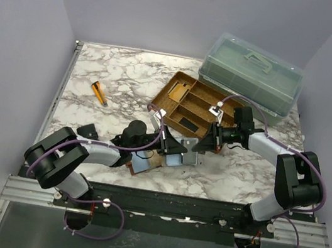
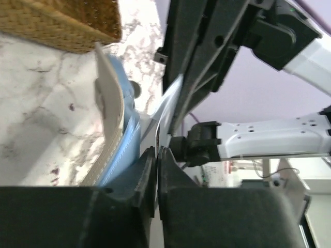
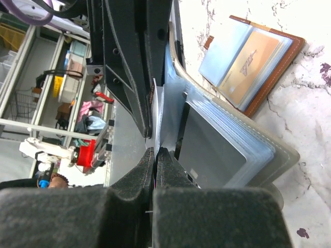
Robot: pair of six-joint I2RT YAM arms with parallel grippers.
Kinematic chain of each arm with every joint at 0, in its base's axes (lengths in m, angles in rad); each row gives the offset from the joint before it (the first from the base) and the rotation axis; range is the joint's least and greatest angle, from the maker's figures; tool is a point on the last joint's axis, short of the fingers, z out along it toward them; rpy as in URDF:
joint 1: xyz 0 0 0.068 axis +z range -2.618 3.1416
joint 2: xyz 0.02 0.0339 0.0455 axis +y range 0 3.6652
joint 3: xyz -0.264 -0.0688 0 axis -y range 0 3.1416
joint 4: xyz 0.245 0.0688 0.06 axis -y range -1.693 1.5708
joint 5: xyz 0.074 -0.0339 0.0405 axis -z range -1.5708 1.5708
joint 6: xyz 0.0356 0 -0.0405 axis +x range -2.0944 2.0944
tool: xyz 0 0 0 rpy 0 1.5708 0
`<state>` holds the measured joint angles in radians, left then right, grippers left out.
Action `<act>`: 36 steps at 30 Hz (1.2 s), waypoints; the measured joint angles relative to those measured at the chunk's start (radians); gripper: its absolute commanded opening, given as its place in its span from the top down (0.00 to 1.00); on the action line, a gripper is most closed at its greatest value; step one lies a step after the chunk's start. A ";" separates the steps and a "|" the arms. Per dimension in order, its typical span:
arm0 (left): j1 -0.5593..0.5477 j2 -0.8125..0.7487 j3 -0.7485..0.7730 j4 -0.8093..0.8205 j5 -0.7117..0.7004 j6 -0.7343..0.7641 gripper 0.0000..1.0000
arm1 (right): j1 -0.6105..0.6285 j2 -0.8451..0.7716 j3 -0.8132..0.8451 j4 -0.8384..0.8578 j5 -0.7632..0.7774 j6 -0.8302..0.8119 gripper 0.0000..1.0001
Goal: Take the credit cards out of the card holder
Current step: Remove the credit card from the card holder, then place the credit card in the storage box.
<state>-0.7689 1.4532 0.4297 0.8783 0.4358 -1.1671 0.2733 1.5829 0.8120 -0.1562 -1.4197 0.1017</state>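
Left fingers pinch grey folder sheet edge | right fingers clamp it (card holder beside)

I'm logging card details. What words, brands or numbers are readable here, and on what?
No text can be read.
Orange card in the card holder: a dark scrawl, too blurred to read.
Nothing else shows any lettering.
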 measured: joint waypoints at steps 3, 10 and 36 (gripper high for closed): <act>0.004 0.006 0.000 0.044 0.026 -0.005 1.00 | -0.006 0.000 -0.002 0.002 -0.003 0.005 1.00; 0.033 -0.030 -0.064 0.109 0.049 -0.006 1.00 | 0.006 0.000 -0.002 0.007 -0.006 0.014 1.00; 0.345 -0.273 -0.050 -0.064 0.101 -0.072 1.00 | 0.031 -0.024 0.056 -0.283 0.272 -0.388 1.00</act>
<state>-0.4236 1.1805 0.3794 0.8146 0.5369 -1.2392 0.3042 1.5593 0.8684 -0.4389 -1.1481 -0.2859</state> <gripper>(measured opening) 0.018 0.006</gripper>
